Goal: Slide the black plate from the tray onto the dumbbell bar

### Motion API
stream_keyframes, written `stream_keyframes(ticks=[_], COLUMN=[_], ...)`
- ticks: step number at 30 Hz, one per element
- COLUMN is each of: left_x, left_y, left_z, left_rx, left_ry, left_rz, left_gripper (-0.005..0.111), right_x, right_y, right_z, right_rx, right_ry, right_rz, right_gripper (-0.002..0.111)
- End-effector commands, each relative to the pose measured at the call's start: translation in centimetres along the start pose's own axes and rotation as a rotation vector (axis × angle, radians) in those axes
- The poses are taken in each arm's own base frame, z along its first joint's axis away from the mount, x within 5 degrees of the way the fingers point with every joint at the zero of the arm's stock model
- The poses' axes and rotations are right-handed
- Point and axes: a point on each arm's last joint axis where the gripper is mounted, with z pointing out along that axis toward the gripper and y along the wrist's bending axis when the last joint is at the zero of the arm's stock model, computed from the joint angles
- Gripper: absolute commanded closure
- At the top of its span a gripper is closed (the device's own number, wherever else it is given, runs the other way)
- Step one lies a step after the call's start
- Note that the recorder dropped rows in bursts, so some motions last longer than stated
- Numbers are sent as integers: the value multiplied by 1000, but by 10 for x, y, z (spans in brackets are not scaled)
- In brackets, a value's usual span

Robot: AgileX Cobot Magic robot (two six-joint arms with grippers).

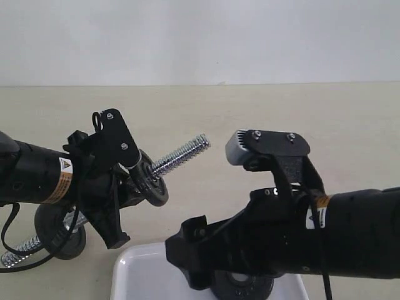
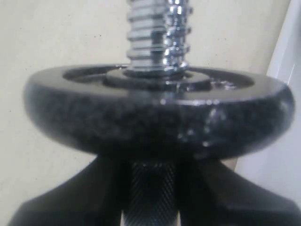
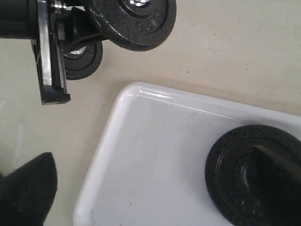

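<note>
— On the tray (image 3: 141,141), toward its right side in the exterior view, the black plate (image 3: 225,188) is lying flat. Is anything gripping it?

— Nothing is gripping it. The right end effector (image 3: 150,165) is hanging over the tray with its jaws standing wide apart. One finger (image 3: 277,179) is sitting above the plate's centre hole, though I cannot tell whether it is touching. The other finger (image 3: 26,193) is hanging beyond the tray's rim, over the tabletop (image 1: 312,112).

— And what is happening with the dumbbell bar (image 1: 184,154)?

— The left end effector (image 1: 128,187) is clamping it around the knurled middle and holding it at a tilt. One threaded end is pointing up and to the right in the exterior view, toward the right arm. The other end is dipping low at the left, close to the tabletop.

— Is the bar carrying anything?

— Two black discs are sitting on it. One disc (image 1: 153,182) is resting just beside the fingers on the raised side, with bare thread sticking out past it. The second disc (image 1: 59,228) is sitting on the low side, partly hidden behind the left arm.

— So where is the plate lying relative to the bar?

— It is lying well apart from it. The raised thread tip is hanging above the tray in the exterior view, touching neither tray nor plate.
</note>
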Motion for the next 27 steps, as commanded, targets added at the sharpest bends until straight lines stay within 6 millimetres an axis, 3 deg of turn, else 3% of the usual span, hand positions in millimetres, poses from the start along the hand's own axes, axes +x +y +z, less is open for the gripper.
stream_keyframes(ticks=[1,7,10,12,14,20,24,27], left_x=[-16,-16,-16,-16,-16,-16,-16,-16], left_y=[11,11,11,11,11,11,11,11], left_z=[-15,-15,-15,-15,-15,-15,-15,-15], left_rx=[-63,-63,-63,-63,-63,-65,-65,-65], left_ry=[-70,-70,-70,-70,-70,-69,-69,-69], left_rz=[-26,-26,-26,-26,-26,-26,-26,-26], left_gripper=[102,102,102,102,102,102,102,102], right_x=[-1,2,-1,-4,-5,-3,-1,-1], right_y=[-2,-5,-15,-26,-37,-37,-38,-42], right_z=[-2,-1,-2,-4,-6,-6,-6,7], right_rx=[5,25,63,106,142,147,150,211], right_ry=[-10,30,40,56,87,119,131,244], right_rz=[-46,-126,-139,-161,-138,-157,-135,-112], right_gripper=[3,8,26,45,52,36,37,37])
